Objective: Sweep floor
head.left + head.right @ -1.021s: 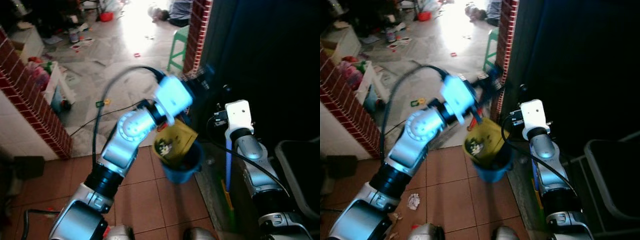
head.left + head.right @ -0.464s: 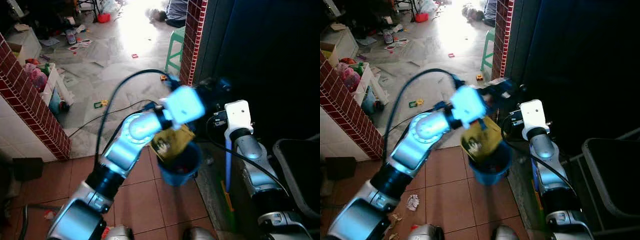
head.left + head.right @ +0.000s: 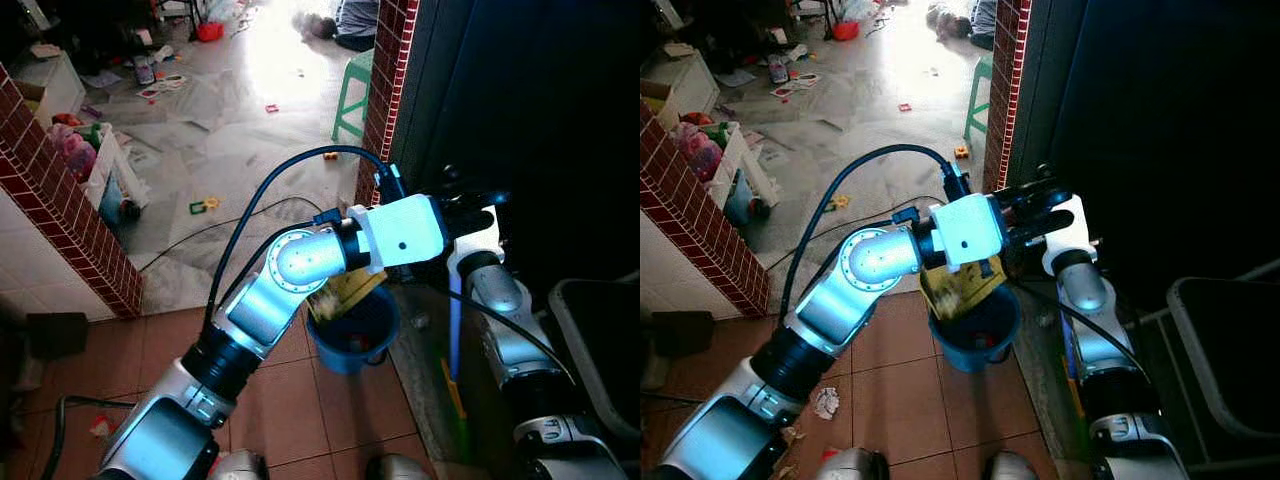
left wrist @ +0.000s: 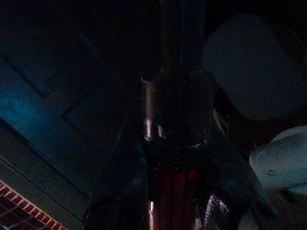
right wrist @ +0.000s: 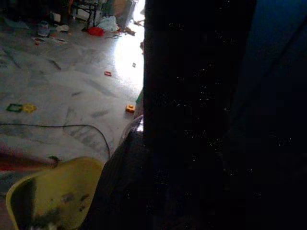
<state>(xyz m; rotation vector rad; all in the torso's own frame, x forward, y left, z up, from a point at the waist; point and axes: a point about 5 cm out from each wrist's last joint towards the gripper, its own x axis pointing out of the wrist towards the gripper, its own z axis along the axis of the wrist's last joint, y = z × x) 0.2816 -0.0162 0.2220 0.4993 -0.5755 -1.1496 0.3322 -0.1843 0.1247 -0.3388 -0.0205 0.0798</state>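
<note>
My left arm reaches across to the right, over a blue bucket (image 3: 352, 335) on the brown tiles. Its gripper (image 3: 1038, 212) is shut on the handle of a yellow dustpan (image 3: 958, 285), which is tipped steeply into the bucket. In the left wrist view a metal-and-red handle (image 4: 175, 143) runs between the dark fingers. The right arm (image 3: 495, 300) stands just right of the bucket, by a dark wall, with a blue stick (image 3: 455, 335) alongside it. The right wrist view is mostly dark, with the dustpan (image 5: 53, 191) at one corner.
A brick wall (image 3: 70, 210) stands on the left and a brick pillar (image 3: 388, 80) ahead, with a green stool (image 3: 352, 95) beside it. A black cable (image 3: 190, 235), toys and crumpled paper (image 3: 825, 402) lie on the floor. A dark bin (image 3: 600, 340) is at the right. A person (image 3: 355, 18) lies far ahead.
My left wrist has swung to the right and turned, tipping the dustpan steeper and deeper into the bucket. Some of the litter seen on the pan earlier is still in sight. The right arm has stayed put.
</note>
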